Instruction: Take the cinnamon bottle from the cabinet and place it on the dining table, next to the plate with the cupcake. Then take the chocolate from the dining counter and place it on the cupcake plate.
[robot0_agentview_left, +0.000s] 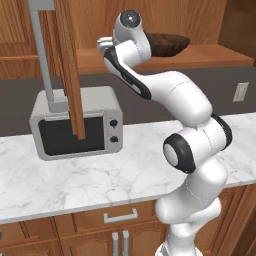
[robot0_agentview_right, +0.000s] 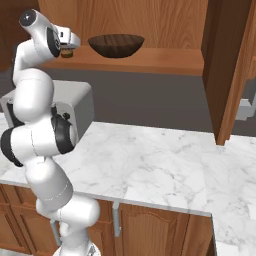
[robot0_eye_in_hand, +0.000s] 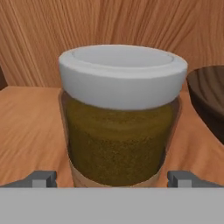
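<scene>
Cinnamon bottle (robot0_eye_in_hand: 120, 118) stands upright on the wooden cabinet shelf (robot0_eye_in_hand: 30, 131), its white cap (robot0_eye_in_hand: 122, 74) above a clear body filled with brown-ochre powder. End effector (robot0_eye_in_hand: 113, 179) is released, its two grey fingertips (robot0_eye_in_hand: 43, 178) spread wide, one to each side of the bottle's base and apart from its wall; nothing is grasped. Dark wooden bowl (robot0_eye_in_hand: 210, 100) sits just beside the bottle on the same shelf, at the right edge of the hand view.

In the right base view, the white arm (robot0_agentview_right: 35, 125) reaches up from the lower left to the shelf (robot0_agentview_right: 150, 57), the end effector (robot0_agentview_right: 72, 42) lies level with the shelf's front, and the bottle (robot0_agentview_right: 66, 53) shows as a small brown shape just under the hand, left of the bowl (robot0_agentview_right: 116, 45). Below the shelf, a grey microwave (robot0_agentview_right: 77, 107) rests on the white marble table (robot0_agentview_right: 150, 160). An open cabinet door (robot0_agentview_right: 225, 70) hangs edge-on at the right.

In the left base view, the microwave (robot0_agentview_left: 75, 130) stands on the table (robot0_agentview_left: 100, 175) behind another open door (robot0_agentview_left: 70, 65), and the bowl (robot0_agentview_left: 167, 44) shows behind the arm's wrist.
</scene>
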